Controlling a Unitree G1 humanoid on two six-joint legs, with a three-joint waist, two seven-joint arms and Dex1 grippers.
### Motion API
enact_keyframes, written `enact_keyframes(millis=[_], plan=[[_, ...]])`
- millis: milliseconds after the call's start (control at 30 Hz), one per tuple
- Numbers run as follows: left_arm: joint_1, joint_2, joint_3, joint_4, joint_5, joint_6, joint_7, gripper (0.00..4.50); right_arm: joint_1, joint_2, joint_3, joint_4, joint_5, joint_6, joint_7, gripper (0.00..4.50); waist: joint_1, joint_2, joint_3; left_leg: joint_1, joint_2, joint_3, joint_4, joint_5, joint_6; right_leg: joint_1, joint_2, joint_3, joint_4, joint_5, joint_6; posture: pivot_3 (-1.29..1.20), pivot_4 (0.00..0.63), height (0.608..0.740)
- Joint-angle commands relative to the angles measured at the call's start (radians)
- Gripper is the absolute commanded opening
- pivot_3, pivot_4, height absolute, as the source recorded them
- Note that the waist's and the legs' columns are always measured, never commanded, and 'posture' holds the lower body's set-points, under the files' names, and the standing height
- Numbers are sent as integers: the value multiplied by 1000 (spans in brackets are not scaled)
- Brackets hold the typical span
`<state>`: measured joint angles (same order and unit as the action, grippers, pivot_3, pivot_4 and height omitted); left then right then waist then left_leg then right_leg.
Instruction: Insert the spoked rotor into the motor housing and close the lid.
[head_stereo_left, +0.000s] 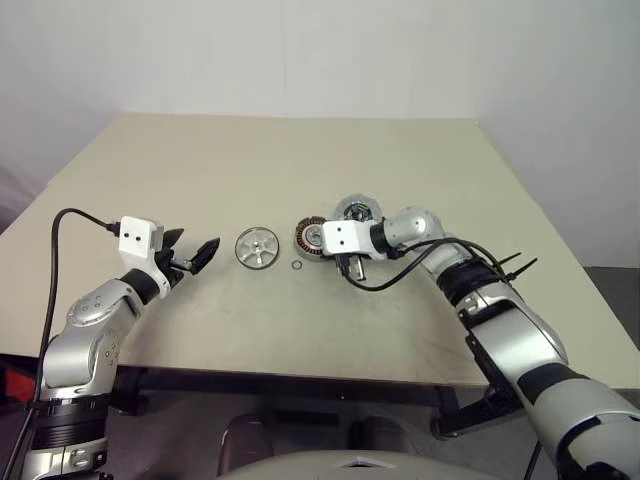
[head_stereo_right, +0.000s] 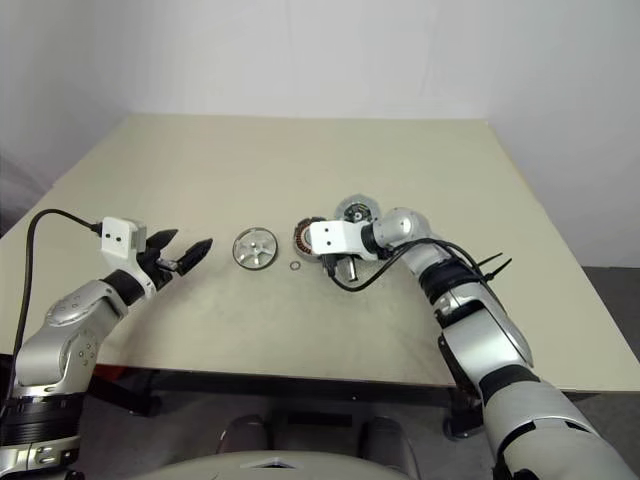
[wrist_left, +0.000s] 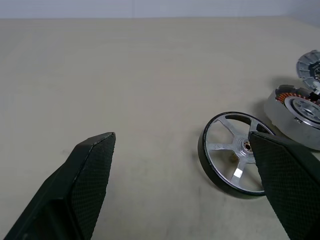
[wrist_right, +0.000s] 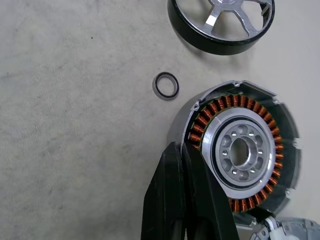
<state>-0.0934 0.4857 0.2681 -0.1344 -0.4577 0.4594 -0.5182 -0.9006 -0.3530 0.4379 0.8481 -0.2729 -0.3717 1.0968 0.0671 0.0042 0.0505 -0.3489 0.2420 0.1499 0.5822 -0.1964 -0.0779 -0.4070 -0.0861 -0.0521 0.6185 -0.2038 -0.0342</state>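
Note:
The spoked rotor (head_stereo_left: 257, 248), a black ring with silver spokes, lies flat on the tan table (head_stereo_left: 200, 170). Just to its right sits the motor housing (head_stereo_left: 312, 238), a silver shell with copper windings (wrist_right: 240, 150) facing up. The round grey lid (head_stereo_left: 357, 210) lies behind the housing, touching it. My left gripper (head_stereo_left: 192, 243) hovers open to the left of the rotor, pointing at it, with nothing between its fingers (wrist_left: 90, 170). My right gripper (wrist_right: 180, 150) has its tips shut on the housing's near rim.
A small black ring (head_stereo_left: 297, 266) lies on the table just in front of the gap between rotor and housing. A black cable (head_stereo_left: 400, 275) loops from my right wrist above the table. The table's front edge (head_stereo_left: 300, 355) runs close below both arms.

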Motion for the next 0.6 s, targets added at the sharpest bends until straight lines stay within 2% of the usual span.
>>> enact_keyframes(millis=[33,400,600], plan=[[-3,0,11,-35,3,-26,4,4500,-40,-19,-3,28,-23,-19,-22,13,1,0,0,0,0,0,0,0,0,0,0,0,0,0,0,0,0,740],[-8,-6,10,-25,10,-39,6,4500,-126,-105,-15,106,-63,-76,-44,13,2,0,0,0,0,0,3,0,0,0,-1,-1,0,0,0,0,0,740],[-16,-7,8,-14,15,-44,1,4500,-120,-111,-17,109,-60,-90,-45,13,1,0,0,-1,0,0,2,0,0,-2,0,-1,0,0,0,0,0,740]])
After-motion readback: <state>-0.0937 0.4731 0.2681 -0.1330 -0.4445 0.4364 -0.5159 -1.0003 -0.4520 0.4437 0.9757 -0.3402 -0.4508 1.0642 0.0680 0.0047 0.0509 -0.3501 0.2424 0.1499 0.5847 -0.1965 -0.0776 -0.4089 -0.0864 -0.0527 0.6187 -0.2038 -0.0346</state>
